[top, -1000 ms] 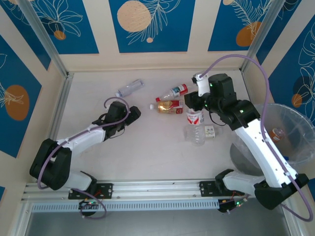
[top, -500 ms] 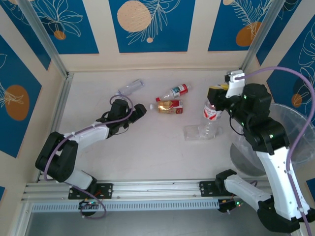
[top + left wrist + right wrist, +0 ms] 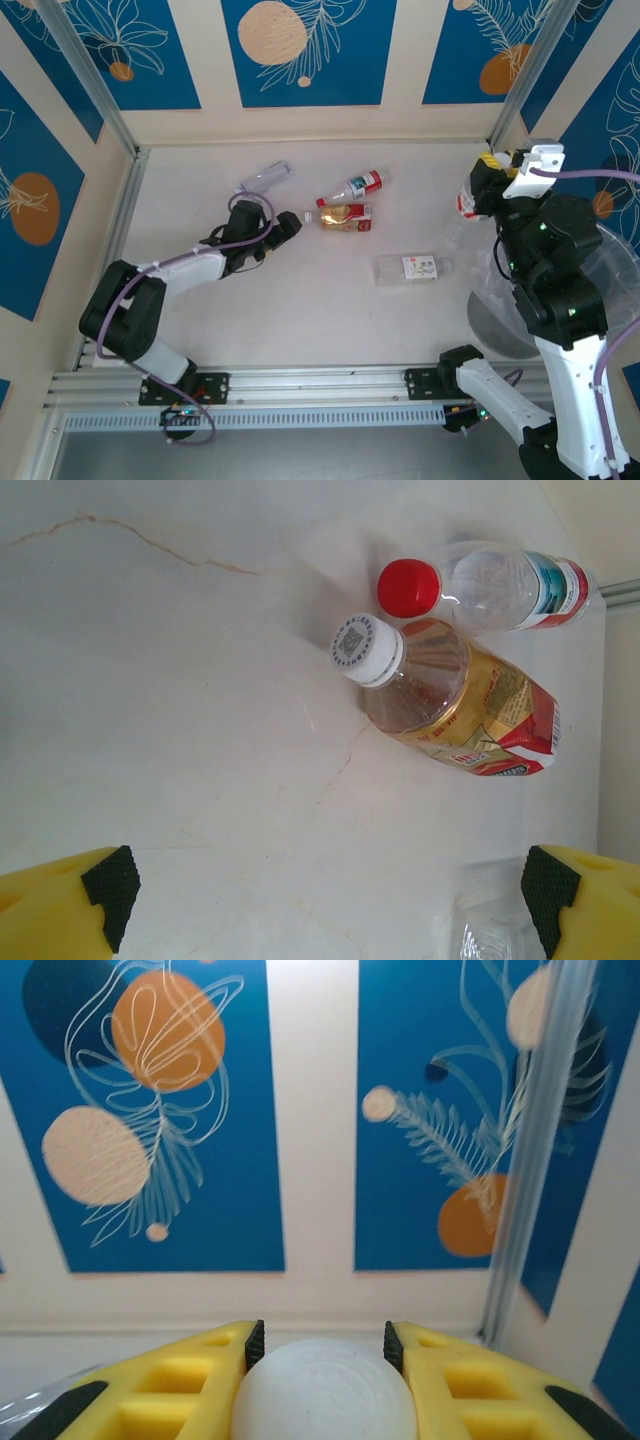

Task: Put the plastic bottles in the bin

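Note:
In the top view my right gripper (image 3: 478, 196) is raised at the table's right side, next to the bin (image 3: 616, 262). It is shut on a red-labelled plastic bottle (image 3: 466, 206). From the right wrist, the bottle's white rounded end (image 3: 322, 1392) sits clamped between the yellow fingers (image 3: 170, 1385). My left gripper (image 3: 287, 227) lies low and open, just left of a gold-labelled bottle (image 3: 346, 216) with a white cap (image 3: 367, 648). A red-capped bottle (image 3: 495, 581) lies beside it. Two clear bottles rest on the table, one at the back left (image 3: 266, 178) and one at the middle right (image 3: 409, 268).
Walls with blue patterned panels (image 3: 305, 50) and aluminium posts (image 3: 95, 95) enclose the table on three sides. A rail (image 3: 310, 385) carrying the arm bases runs along the near edge. Clear plastic (image 3: 490, 932) shows at the lower right of the left wrist view.
My right arm lifted the red-labelled bottle off the table's middle and swung it right and back toward the bin. The left gripper crept right toward the gold-labelled bottle, still open.

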Controlling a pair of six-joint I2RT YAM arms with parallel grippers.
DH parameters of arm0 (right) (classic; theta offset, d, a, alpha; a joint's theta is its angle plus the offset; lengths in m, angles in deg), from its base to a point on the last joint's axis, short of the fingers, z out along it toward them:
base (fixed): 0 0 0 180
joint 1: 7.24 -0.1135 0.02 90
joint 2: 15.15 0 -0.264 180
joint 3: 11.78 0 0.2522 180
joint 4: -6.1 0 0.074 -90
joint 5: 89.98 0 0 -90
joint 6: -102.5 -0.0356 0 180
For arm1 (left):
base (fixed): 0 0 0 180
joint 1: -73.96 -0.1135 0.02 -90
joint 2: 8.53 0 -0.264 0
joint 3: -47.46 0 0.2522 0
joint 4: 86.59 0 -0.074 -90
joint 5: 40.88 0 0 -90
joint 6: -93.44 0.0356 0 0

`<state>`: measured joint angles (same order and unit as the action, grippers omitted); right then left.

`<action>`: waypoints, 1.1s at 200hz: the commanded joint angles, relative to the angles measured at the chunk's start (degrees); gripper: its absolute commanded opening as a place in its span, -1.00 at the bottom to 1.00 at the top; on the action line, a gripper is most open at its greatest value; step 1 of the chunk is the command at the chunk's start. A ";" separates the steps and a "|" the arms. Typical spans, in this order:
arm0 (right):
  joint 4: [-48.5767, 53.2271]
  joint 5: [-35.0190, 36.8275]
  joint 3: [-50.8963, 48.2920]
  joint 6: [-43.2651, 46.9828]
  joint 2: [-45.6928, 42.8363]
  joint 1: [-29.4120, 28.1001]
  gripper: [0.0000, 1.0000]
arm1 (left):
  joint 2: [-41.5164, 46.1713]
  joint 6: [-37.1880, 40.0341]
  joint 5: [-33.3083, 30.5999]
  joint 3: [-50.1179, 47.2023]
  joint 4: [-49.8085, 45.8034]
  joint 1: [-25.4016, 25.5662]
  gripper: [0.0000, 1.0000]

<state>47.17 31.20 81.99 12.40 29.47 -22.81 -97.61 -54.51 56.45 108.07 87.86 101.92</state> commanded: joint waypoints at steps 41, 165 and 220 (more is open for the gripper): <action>-11.44 5.18 5.29 15.37 -2.40 1.46 -1.00 | -4.20 -0.67 3.88 2.71 4.30 -0.20 0.98; -6.70 19.81 0.75 27.43 -7.85 3.05 -1.00 | -6.25 0.46 6.46 3.77 6.28 -0.10 0.98; -5.95 26.90 -5.25 27.75 -8.92 5.89 -1.00 | -5.43 2.90 6.03 4.65 4.91 -0.10 0.99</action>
<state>42.01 51.98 78.89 38.76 21.76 -18.66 -103.56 -54.19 61.79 110.72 92.91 101.92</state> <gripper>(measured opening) 0.337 0.992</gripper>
